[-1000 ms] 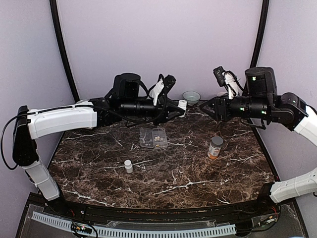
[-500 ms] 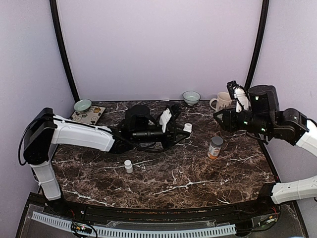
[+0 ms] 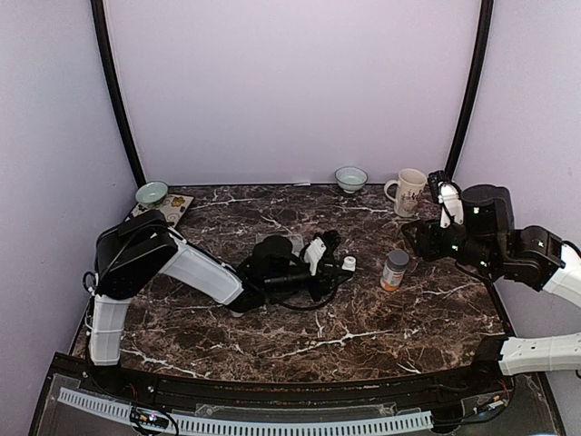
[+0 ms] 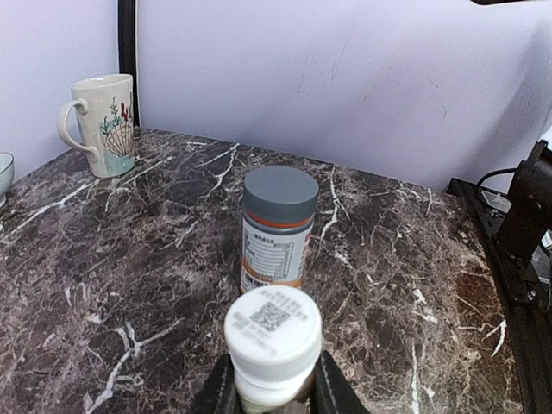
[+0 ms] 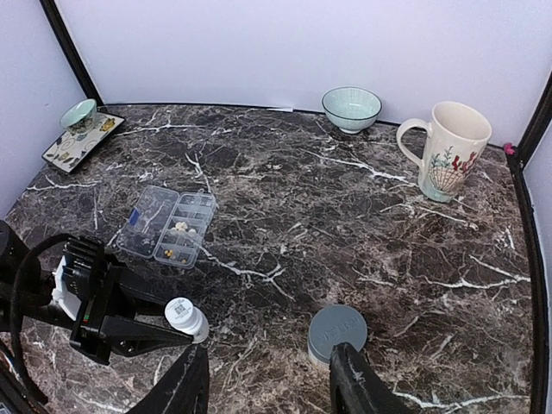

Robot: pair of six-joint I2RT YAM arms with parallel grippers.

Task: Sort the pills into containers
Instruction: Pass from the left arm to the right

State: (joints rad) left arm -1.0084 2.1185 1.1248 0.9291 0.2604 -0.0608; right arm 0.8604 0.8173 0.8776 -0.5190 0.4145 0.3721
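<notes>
My left gripper [image 4: 272, 392] is shut on a small white bottle [image 4: 272, 341] with a white cap, held just above the marble. The same bottle [image 3: 348, 263] shows at table centre in the top view, and the bottle [image 5: 185, 316] also shows in the right wrist view. Just beyond it stands the orange bottle [image 4: 278, 228] with its grey cap [image 5: 337, 332]. The clear pill box [image 5: 168, 224] lies open further left, with cream pills [image 5: 179, 228] in one compartment. In the top view my left arm hides most of the box. My right gripper [image 5: 269, 388] hangs open and empty above the orange bottle [image 3: 394, 270].
A shell-print mug [image 3: 408, 191] and a pale bowl [image 3: 350, 178] stand at the back right. A small green bowl [image 3: 152, 193] sits on a patterned tray [image 3: 172, 211] at the back left. Black frame posts flank the table.
My left arm has moved lower, carrying the white bottle down beside the orange bottle. The right arm has drawn back to the right and lower.
</notes>
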